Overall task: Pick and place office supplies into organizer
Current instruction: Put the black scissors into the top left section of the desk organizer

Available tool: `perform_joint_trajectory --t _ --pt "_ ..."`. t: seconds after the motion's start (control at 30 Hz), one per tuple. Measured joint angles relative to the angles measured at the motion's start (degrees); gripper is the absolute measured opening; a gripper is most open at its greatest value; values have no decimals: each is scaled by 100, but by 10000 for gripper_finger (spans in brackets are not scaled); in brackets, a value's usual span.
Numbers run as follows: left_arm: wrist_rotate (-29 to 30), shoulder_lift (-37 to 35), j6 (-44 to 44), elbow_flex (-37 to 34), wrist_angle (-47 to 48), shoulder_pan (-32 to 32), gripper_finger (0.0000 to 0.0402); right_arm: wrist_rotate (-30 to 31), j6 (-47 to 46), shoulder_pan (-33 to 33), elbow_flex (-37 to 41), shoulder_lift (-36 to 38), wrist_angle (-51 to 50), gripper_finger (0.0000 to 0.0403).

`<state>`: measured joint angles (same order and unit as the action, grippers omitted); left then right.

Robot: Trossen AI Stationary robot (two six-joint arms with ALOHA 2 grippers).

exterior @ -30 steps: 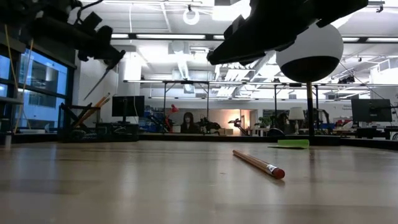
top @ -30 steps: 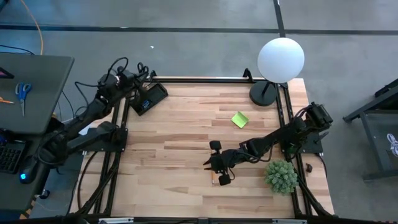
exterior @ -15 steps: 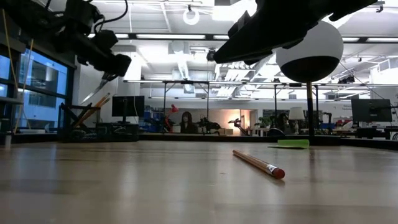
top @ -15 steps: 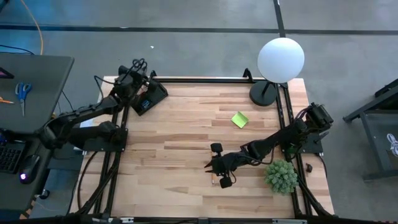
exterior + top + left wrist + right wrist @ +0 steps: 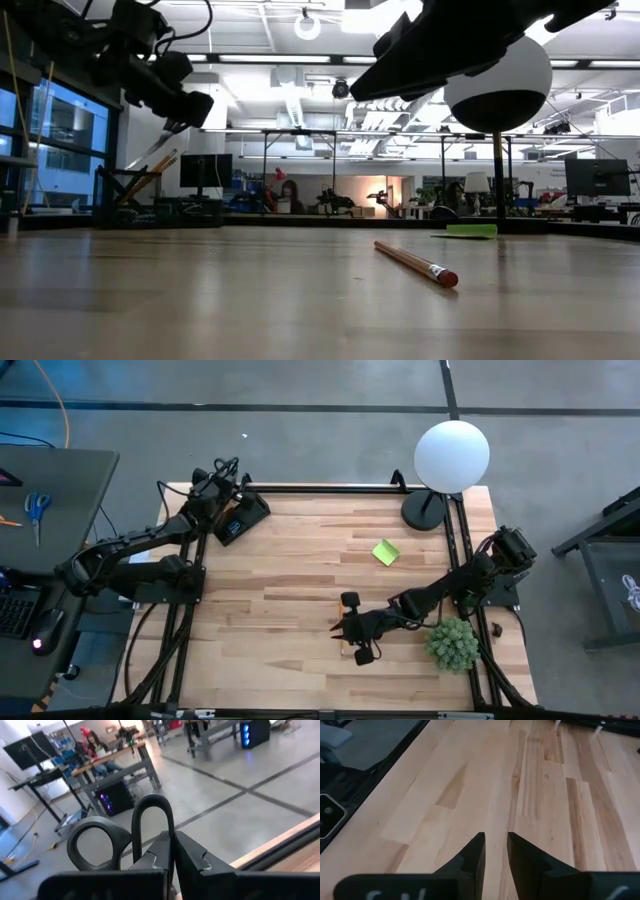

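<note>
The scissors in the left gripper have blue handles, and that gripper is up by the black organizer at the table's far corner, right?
Not quite: the scissors have black handles, as the left wrist view shows. The rest holds: the left gripper, shut on them, is by the black organizer at the far corner in the high view.

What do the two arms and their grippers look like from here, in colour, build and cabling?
Both arms are black, slim and jointed. The left arm carries loose black cable loops near its wrist. The left gripper and right gripper each have two flat, dark, angular fingers. The right arm rises from a boxy black base.
</note>
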<state>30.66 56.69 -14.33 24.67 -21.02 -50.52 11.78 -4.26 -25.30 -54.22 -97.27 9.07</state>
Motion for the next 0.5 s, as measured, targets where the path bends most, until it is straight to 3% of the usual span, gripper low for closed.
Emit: perform_joint_trajectory --t 0.5 --pt "-307 -68 449 0 990 -7 16 200 -194 -107 0 0 -22 73"
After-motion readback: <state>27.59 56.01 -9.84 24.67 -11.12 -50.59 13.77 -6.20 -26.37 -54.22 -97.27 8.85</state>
